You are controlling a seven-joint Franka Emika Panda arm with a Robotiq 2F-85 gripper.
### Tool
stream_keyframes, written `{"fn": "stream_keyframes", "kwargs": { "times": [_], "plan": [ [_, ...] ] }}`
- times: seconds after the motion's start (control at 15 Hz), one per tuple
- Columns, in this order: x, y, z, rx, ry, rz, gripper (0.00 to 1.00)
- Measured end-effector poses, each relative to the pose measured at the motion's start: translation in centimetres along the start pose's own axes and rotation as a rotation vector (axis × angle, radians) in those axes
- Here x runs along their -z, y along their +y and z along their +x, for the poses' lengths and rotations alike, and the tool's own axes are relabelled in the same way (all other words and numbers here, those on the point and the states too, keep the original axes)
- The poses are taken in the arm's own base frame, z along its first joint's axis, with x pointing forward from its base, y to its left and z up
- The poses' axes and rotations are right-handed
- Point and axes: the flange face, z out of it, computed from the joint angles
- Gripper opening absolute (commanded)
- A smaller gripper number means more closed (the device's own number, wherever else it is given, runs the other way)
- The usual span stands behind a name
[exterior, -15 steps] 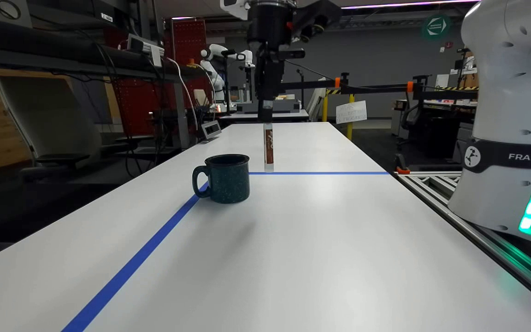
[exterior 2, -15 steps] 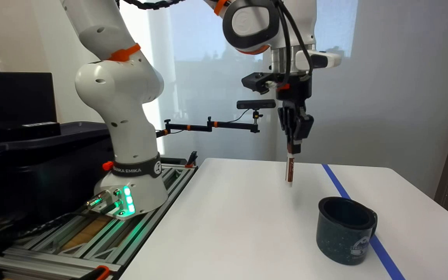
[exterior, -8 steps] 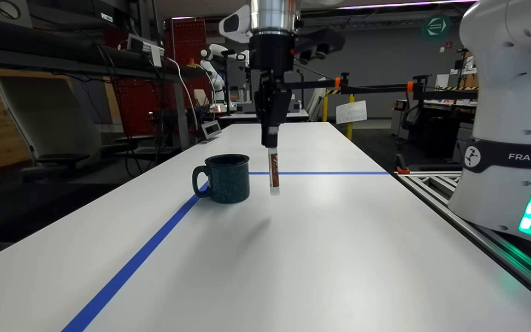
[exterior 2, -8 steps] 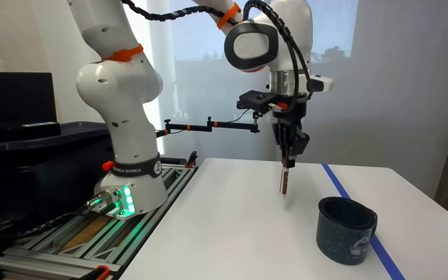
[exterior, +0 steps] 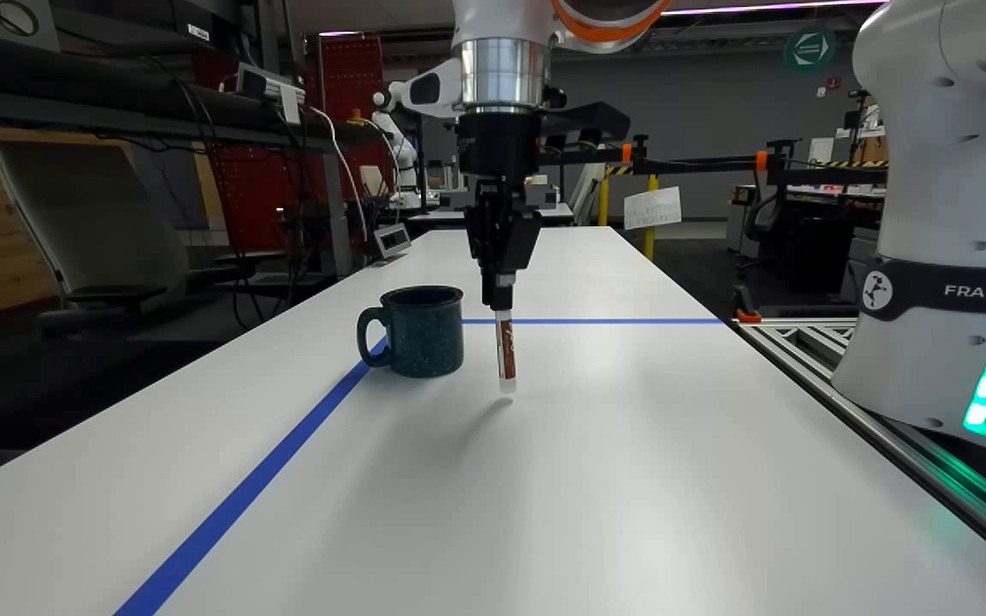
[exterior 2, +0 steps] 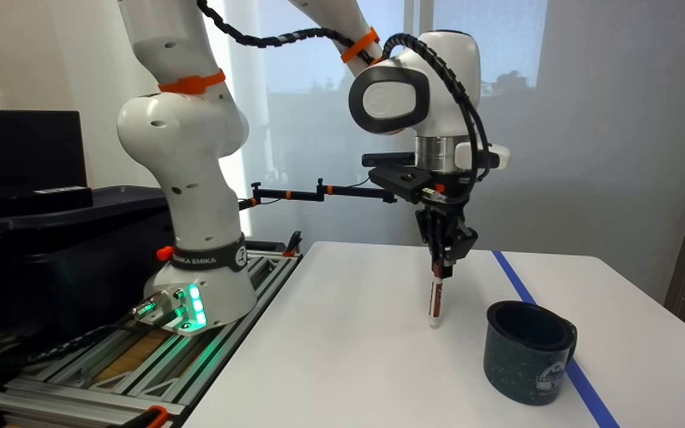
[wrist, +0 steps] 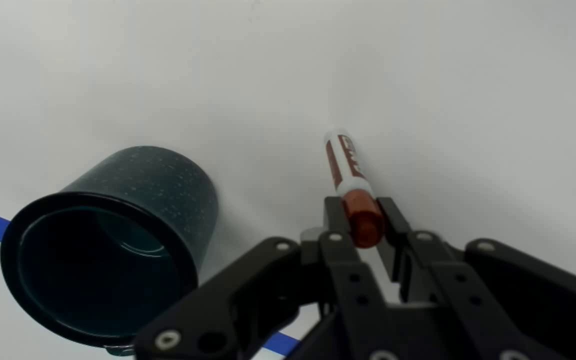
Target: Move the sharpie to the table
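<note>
Sharpie (wrist: 345, 161), clasped at its reddish-brown end by the gripper (exterior: 498, 298), whose jaws press it from both sides. It is nearly upright, slightly tilted, white end down, over the table (exterior 2: 330, 356); whether that lower end touches the tabletop or is just above it cannot be told. The gripper hides much of the reddish-brown end in both exterior views; the wrist view shows it from above, though the lettering on the barrel is too blurred to read. The mug (exterior 2: 518, 362) stands upright near the sharpie, the two apart. Its handle (exterior: 364, 338) is clear in an exterior view, whereas the wrist view leaves only a sliver beneath the rim. Much of the interior is dark, and the mug hides a stretch of blue tape (exterior: 288, 445). The arm (exterior 2: 182, 131) is cut off by the top edge in both exterior views.
</note>
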Motion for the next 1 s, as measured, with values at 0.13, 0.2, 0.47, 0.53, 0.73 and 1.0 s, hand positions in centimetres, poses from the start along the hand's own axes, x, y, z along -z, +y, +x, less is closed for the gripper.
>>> {"fn": "stream_keyframes", "kwargs": {
  "times": [0.13, 0.2, 0.47, 0.53, 0.73, 1.0],
  "plan": [
    [-0.74, 0.02, -0.01, 0.016, -0.005, 0.0, 0.05],
    [-0.94, 0.06, 0.06, 0.022, -0.003, -0.003, 0.05],
    [-0.96, 0.09, 0.23, 0.044, 0.008, -0.01, 0.05],
    [-0.96, 0.08, 0.24, 0.048, 0.008, -0.011, 0.45],
    [-1.06, 0.04, 0.23, 0.057, 0.006, -0.01, 0.59],
    [-1.26, -0.01, 0.2, 0.059, 0.002, -0.008, 0.9]
  ]
}}
